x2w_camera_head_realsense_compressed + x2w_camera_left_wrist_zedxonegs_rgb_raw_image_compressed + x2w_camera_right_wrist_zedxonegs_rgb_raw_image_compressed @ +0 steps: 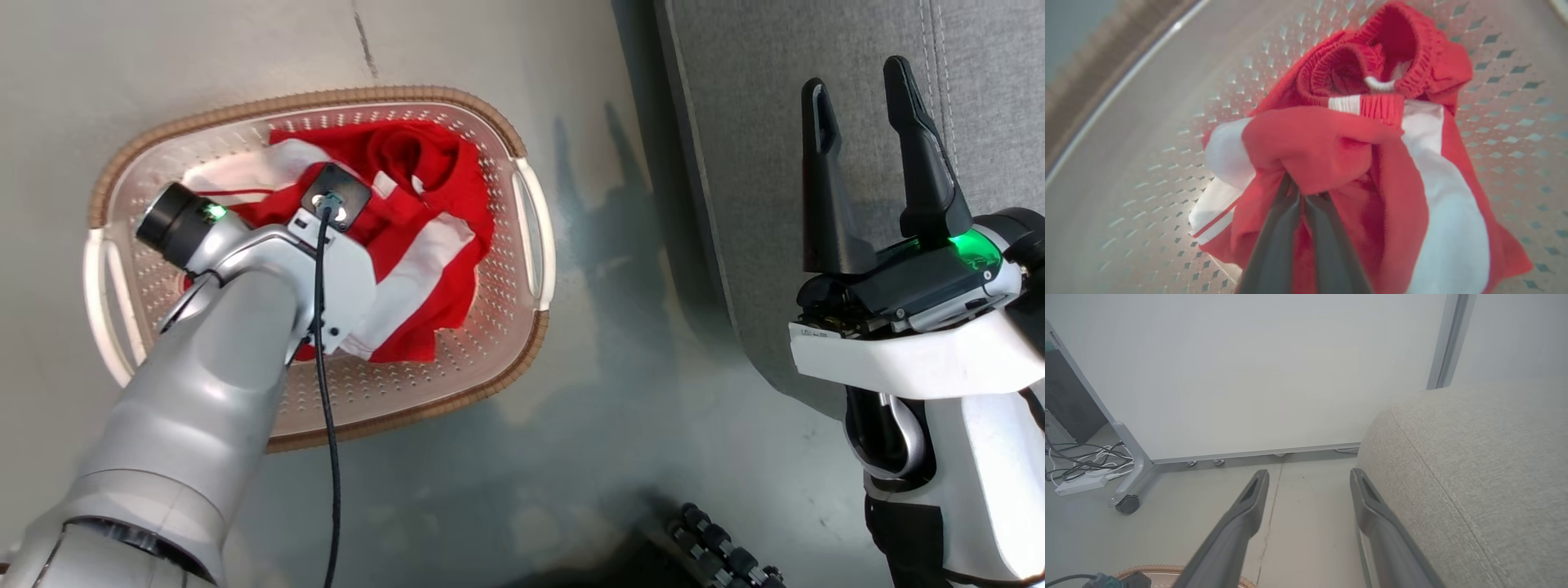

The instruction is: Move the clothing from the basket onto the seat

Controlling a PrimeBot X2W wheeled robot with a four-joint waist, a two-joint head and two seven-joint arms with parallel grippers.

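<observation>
The cream perforated basket [522,269] with a brown rim stands on the floor at the left. The clothing [424,188], a red pile with white bands, lies inside it. My left arm reaches down into the basket, its wrist covering the fingers in the head view. In the left wrist view my left gripper [1300,192] is shut, pinching a fold of the red clothing [1331,139] above the basket's floor [1147,122]. My right gripper [857,98] stands open and empty at the right, fingers over the edge of the grey seat [751,122]. The right wrist view shows the seat's rounded corner [1474,457] beside the open right gripper [1308,477].
Bare grey floor [637,367] lies between basket and seat. A white panel on a castered frame [1126,504] stands ahead, with a power strip and cables [1077,484] at its left. A dark ribbed part [718,547] of my base shows at the bottom.
</observation>
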